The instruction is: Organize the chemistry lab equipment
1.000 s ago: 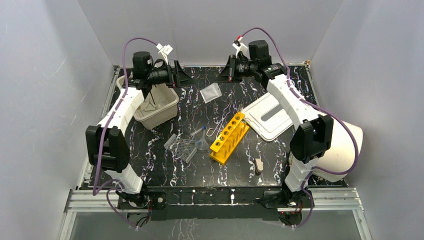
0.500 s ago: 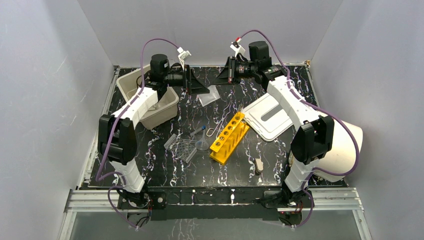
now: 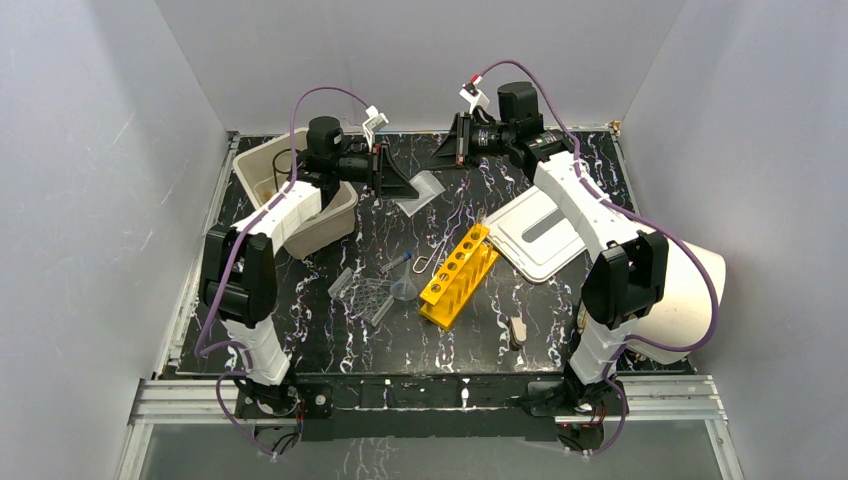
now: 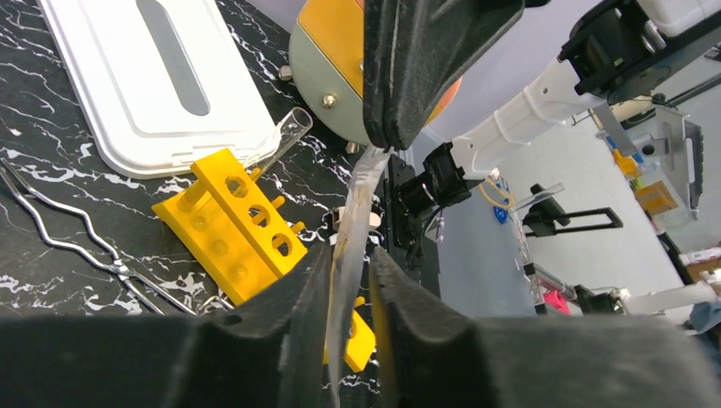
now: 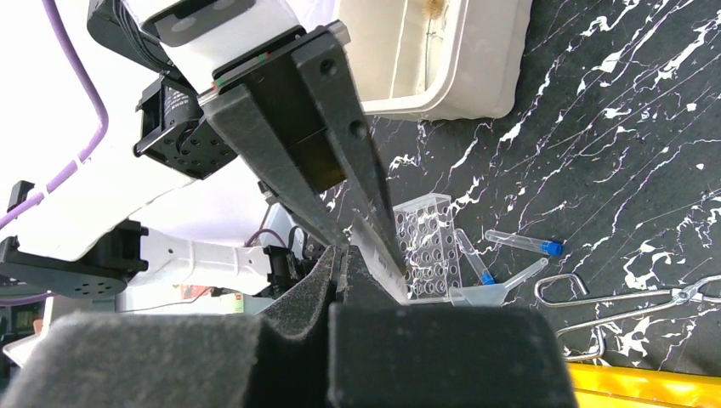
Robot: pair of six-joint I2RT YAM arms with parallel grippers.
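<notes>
A thin clear plastic bag (image 3: 424, 188) hangs at the back middle of the table, between my two grippers. My right gripper (image 3: 437, 162) is shut on the bag's far edge. My left gripper (image 3: 410, 187) has its jaws closed round the near edge; the bag (image 4: 357, 212) stands edge-on between its fingers (image 4: 310, 280). From the right wrist, the bag (image 5: 380, 255) shows beside my shut right gripper (image 5: 344, 255). Further forward lie the yellow tube rack (image 3: 458, 274), metal tongs (image 3: 432, 255), a clear funnel (image 3: 404, 290) and a clear ridged tray (image 3: 362, 295).
A beige bin (image 3: 290, 205) sits at the back left under the left arm. Its white slotted lid (image 3: 540, 235) lies right of the rack. A big white cylinder (image 3: 690, 290) lies at the right edge. A small beige piece (image 3: 517, 330) rests near the front.
My left arm swung right from over the beige bin to the clear bag, and its jaws closed from wide open onto the bag. The right arm has not moved.
</notes>
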